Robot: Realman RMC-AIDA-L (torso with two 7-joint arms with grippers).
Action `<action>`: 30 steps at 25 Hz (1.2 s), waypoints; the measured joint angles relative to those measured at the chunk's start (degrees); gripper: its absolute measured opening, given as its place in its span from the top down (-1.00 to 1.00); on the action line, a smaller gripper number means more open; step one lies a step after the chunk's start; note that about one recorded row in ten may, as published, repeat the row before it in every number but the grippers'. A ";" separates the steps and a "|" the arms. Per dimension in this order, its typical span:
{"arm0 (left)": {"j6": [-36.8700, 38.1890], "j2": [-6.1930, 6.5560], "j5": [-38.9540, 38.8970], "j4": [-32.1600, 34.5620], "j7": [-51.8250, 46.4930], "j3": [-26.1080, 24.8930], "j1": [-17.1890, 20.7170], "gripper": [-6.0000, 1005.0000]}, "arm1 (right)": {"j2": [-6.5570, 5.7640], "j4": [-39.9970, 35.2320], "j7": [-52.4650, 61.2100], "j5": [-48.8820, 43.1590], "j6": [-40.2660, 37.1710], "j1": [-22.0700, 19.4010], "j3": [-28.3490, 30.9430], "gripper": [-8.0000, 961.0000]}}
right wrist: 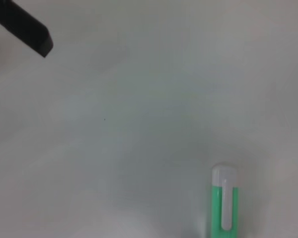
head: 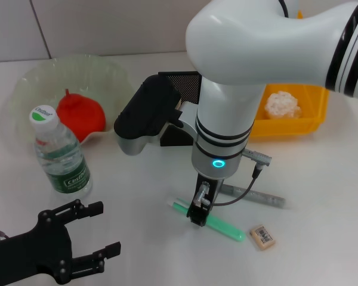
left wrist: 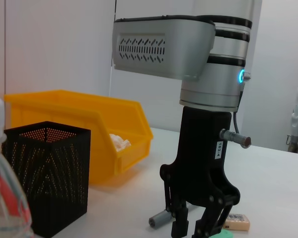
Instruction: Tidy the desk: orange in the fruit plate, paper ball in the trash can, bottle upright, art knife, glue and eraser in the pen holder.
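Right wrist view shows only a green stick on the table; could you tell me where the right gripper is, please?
Observer: The right gripper hangs low over the green stick's middle, fingers apart.
Operator: What lies nearby?
Observer: An eraser lies by the stick's right end, and a grey tool lies behind it.
Operator: And the left arm?
Observer: The left gripper sits open at the near left, in front of the upright bottle.

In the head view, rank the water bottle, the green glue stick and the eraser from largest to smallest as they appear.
1. Water bottle, standing upright.
2. Green glue stick, lying flat, partly hidden under the right gripper.
3. Eraser, clearly the smallest.
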 joint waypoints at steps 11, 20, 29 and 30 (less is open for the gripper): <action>-0.01 -0.08 0.00 0.00 0.00 0.05 -0.05 -0.60 | 0.00 0.06 0.00 0.02 -0.21 0.02 -0.31 0.38; -0.01 -0.09 0.00 0.00 0.00 0.05 -0.05 -0.60 | 0.00 0.06 -0.01 0.53 -0.31 0.07 -0.72 0.38; 0.00 -0.09 -0.10 0.00 0.00 0.05 -0.05 -0.60 | 0.00 0.15 -0.04 0.54 -0.41 0.04 -1.23 0.44; 0.00 -0.09 -0.10 0.00 0.00 0.05 -0.05 -0.60 | 0.00 0.15 -0.05 0.54 -0.41 0.06 -1.39 0.45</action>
